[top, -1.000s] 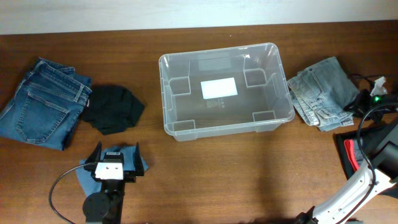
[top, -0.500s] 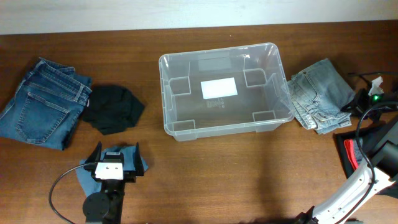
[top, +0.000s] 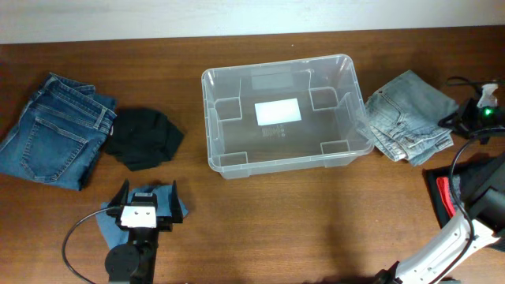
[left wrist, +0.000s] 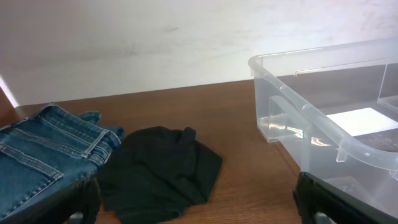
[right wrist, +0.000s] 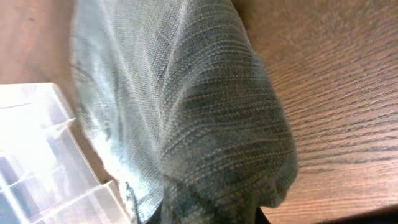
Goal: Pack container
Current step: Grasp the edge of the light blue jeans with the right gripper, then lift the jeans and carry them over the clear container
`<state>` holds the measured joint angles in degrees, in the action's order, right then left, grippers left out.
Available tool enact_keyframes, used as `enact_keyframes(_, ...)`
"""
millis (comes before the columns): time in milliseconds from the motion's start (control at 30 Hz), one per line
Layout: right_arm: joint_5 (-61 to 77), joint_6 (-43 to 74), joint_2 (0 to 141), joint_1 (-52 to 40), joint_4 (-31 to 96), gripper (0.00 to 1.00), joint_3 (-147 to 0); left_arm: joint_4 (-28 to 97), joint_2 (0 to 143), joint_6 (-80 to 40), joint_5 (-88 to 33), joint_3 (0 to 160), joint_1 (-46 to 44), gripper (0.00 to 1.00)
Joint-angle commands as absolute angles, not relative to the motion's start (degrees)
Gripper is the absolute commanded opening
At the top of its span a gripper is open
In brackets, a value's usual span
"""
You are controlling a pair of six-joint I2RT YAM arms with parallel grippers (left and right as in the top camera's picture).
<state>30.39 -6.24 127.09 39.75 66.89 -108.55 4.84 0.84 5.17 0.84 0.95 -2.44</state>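
**Container mid-counter, garments on both sides**

Overhead: container [top: 211, 136], clear, upright, white label on its floor, centred on the counter [top: 316, 229]; dark jeans [top: 55, 130] and black garment [top: 142, 138] well to its left, touching each other; pale jeans [top: 410, 118] just beside its right wall; left fingers [top: 174, 197] released, spread wide above a blue cloth [top: 104, 225]; right fingers [top: 463, 120] at the pale jeans' right edge.

Left wrist: container [left wrist: 311, 118] at right; black garment [left wrist: 161, 171] beside dark jeans [left wrist: 43, 152]; fingers [left wrist: 336, 202] apart, holding nothing.

Right wrist: pale jeans [right wrist: 205, 124] gathered into a fold, fingers clenched on it at the lower edge; container [right wrist: 43, 162] beyond.
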Motion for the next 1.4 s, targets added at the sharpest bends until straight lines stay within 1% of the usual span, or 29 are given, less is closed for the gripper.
enact_keyframes(0,33.6,-6.9,120.3,39.3,66.9,0.04,-110.6,4.7,0.4,6.1,1.2,0.5,-2.1,1.0)
enact_keyframes(267,33.7,-6.5,110.4,38.9,66.9,0.04,-110.6,4.7,0.4,6.1,1.2,0.5,-2.1,1.0)
enact_keyframes(467,32.1,-6.4,102.4,34.7,66.8,0.04,-110.6,4.7,0.4,6.1,1.2,0.5,-2.1,1.0)
enact_keyframes(833,30.4,-10.1,87.8,19.0,64.8,0.04,-111.2,4.7,0.4,6.1,1.2,0.5,-2.1,1.0)
enact_keyframes(1067,30.3,-13.9,84.7,5.4,64.3,0.04,-112.8,4.7,0.4,6.1,1.2,0.5,-2.1,1.0)
enact_keyframes(1233,30.0,-21.6,85.2,-2.0,66.1,0.04,-112.8,4.7,0.4,6.1,1.2,0.5,-2.1,1.0)
enact_keyframes(1367,24.5,-28.6,85.6,-6.2,67.9,0.04,-112.8,4.7,0.4,6.1,1.2,0.5,-2.1,1.0)
